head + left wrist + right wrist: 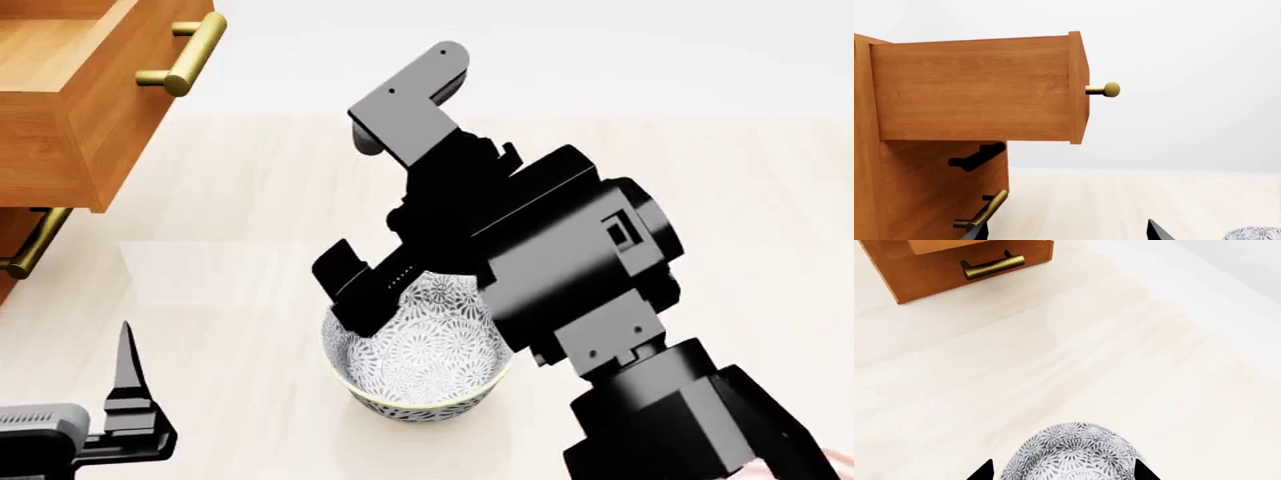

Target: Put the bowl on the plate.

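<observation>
The white bowl (418,360) with the fine grey-blue floral pattern stands upright on the pale surface in the middle of the head view. My right arm reaches over it and covers its far rim. In the right wrist view the bowl (1071,455) lies between the two fingertips of my right gripper (1062,474), which is open and straddles it. My left gripper (1067,235) is open with nothing between its fingers, low at the left, apart from the bowl; one finger (130,380) shows in the head view. A sliver of the bowl (1254,233) shows beside it. The plate just shows at the bottom-right corner of the head view.
A wooden cabinet (54,110) stands at the far left with a drawer pulled out. Its drawers have brass bar handles (180,55). Pale wood-grain surface (1107,355) spreads around the bowl.
</observation>
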